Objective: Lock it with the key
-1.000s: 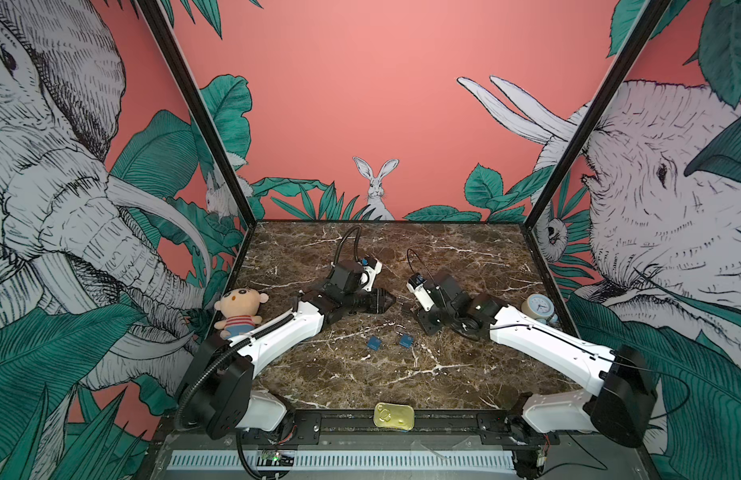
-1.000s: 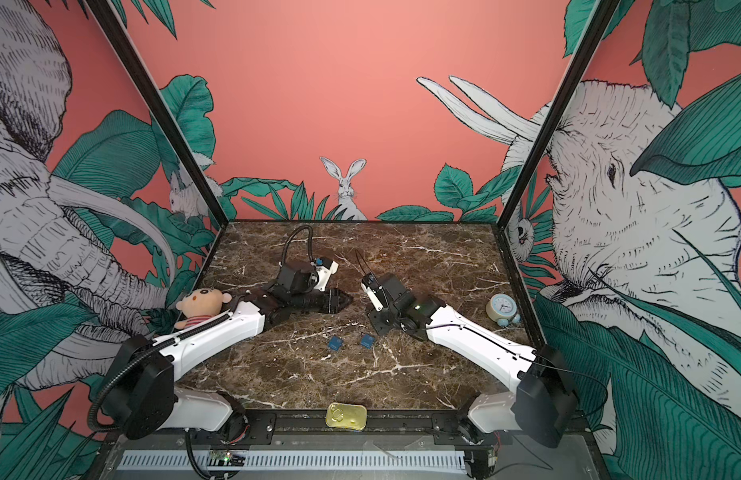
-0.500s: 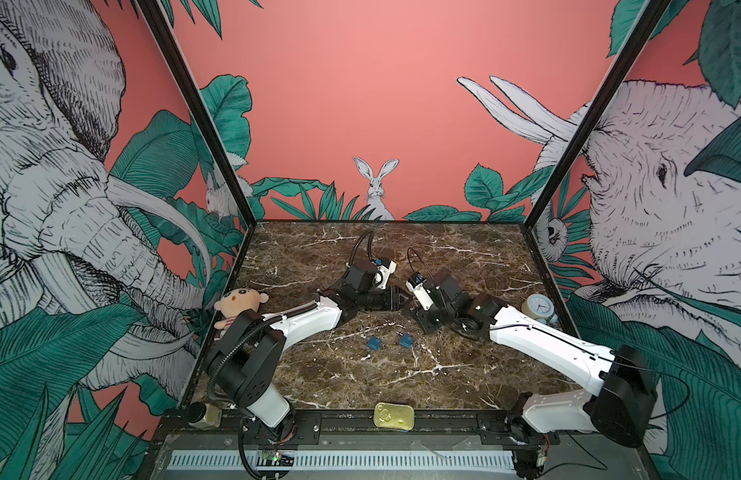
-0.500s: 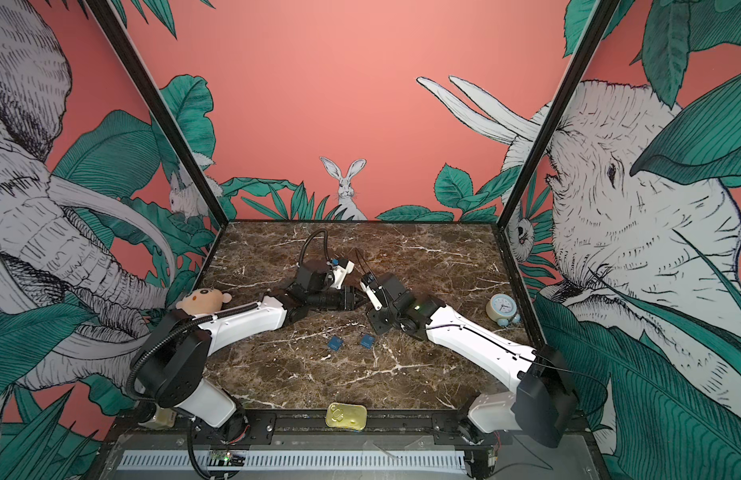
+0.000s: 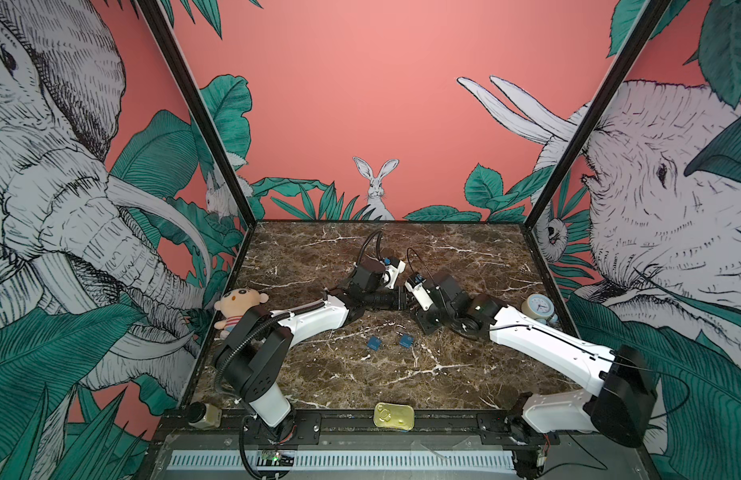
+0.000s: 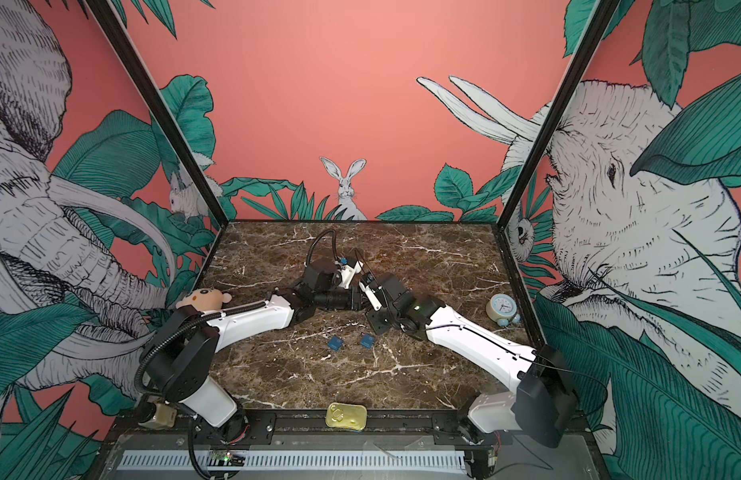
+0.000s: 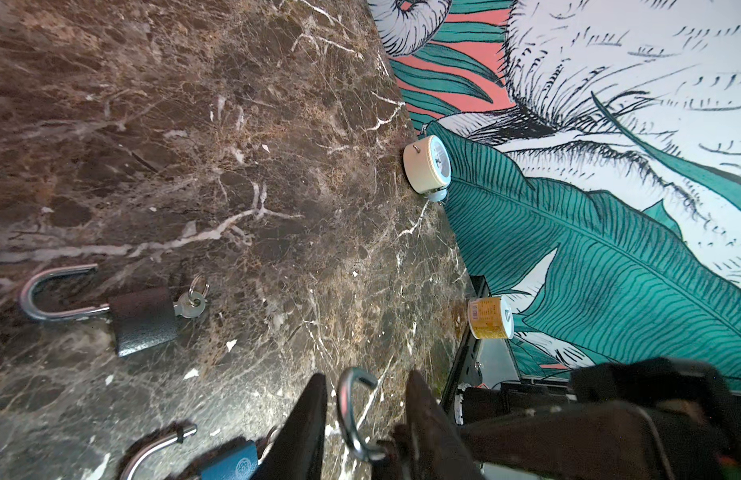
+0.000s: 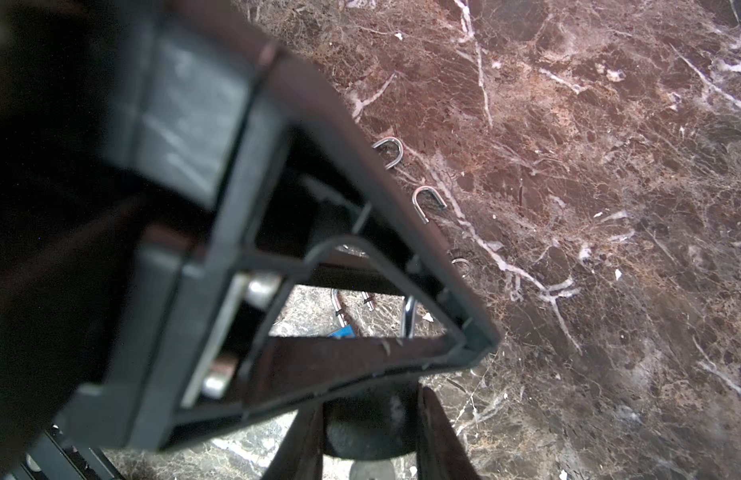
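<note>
Well, your containers first: one gold tin (image 5: 393, 415) sits shut on the near rail, one jar (image 5: 204, 414) stands at the near left corner, and one yellow can (image 7: 490, 318) stands upright at the table edge by the right wall. You cannot see inside any of them. You have two blue padlocks (image 5: 373, 343) (image 5: 406, 341) side by side mid-table, just near of the grippers. One black padlock (image 7: 144, 322) lies open on the marble with the key (image 7: 190, 305) in its base, but it is too dark to find in either top view. The left gripper (image 7: 366, 384) has its jaws apart around the shackle of a held padlock (image 7: 344, 415). The right gripper (image 8: 368, 405) is clamped on that lock's dark body. One clock (image 5: 539, 306) stands right and one plush doll (image 5: 237, 305) left
</note>
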`<act>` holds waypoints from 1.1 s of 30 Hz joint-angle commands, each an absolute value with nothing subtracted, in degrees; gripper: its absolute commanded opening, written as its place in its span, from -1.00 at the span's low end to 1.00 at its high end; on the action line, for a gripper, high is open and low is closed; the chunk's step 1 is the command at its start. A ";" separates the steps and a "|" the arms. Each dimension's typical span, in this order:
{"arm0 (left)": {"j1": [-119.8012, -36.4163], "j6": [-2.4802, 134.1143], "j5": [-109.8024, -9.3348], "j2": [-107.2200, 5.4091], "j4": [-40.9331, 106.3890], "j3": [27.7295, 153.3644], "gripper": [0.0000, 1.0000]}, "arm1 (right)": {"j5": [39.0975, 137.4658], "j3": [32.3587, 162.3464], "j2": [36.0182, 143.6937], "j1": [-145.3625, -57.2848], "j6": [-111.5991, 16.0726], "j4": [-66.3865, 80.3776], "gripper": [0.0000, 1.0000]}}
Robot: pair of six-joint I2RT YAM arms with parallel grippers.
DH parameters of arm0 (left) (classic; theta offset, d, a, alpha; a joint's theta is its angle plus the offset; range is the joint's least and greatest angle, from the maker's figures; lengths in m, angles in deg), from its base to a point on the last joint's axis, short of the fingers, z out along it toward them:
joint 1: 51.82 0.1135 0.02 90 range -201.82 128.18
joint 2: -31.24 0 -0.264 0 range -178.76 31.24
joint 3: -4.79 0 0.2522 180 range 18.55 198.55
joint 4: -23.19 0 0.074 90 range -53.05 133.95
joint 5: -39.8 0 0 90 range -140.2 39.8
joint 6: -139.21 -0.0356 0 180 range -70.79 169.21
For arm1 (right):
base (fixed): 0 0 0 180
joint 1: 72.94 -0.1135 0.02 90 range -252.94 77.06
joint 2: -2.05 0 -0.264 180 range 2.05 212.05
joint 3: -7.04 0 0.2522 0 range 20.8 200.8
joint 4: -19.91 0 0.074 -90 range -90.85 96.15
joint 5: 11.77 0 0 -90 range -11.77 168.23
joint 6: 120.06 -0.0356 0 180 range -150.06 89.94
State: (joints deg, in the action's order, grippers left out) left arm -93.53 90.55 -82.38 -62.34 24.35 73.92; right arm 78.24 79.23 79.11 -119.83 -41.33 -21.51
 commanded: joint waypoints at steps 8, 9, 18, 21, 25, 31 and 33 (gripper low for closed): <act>-93.91 91.49 -83.27 -62.68 21.66 75.80 -0.48 | 78.30 80.65 77.87 -120.41 -41.72 -19.92 -0.79; -93.92 91.49 -83.25 -62.77 21.50 75.78 -0.49 | 78.32 80.58 77.90 -120.47 -41.74 -19.87 -0.79; -94.08 92.23 -83.57 -63.67 20.66 76.24 -0.58 | 78.17 80.65 77.50 -120.58 -41.82 -19.90 -0.79; -94.05 92.47 -83.77 -64.03 20.42 76.20 -0.62 | 78.12 80.65 77.46 -120.72 -41.77 -19.87 -0.79; -94.08 92.33 -83.86 -64.07 20.60 76.20 -0.66 | 77.93 80.74 77.44 -120.67 -41.80 -19.87 -0.79; -94.09 92.28 -83.79 -64.24 21.26 76.10 -0.71 | 77.72 80.92 77.37 -120.67 -41.82 -19.80 -0.79; -94.09 92.53 -83.86 -64.38 21.31 75.94 -0.74 | 77.70 80.92 77.32 -120.70 -41.84 -19.81 -0.79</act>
State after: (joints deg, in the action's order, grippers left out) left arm -93.80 92.19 -82.95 -64.33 22.01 74.77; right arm 78.22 79.23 79.05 -120.27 -41.44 -21.58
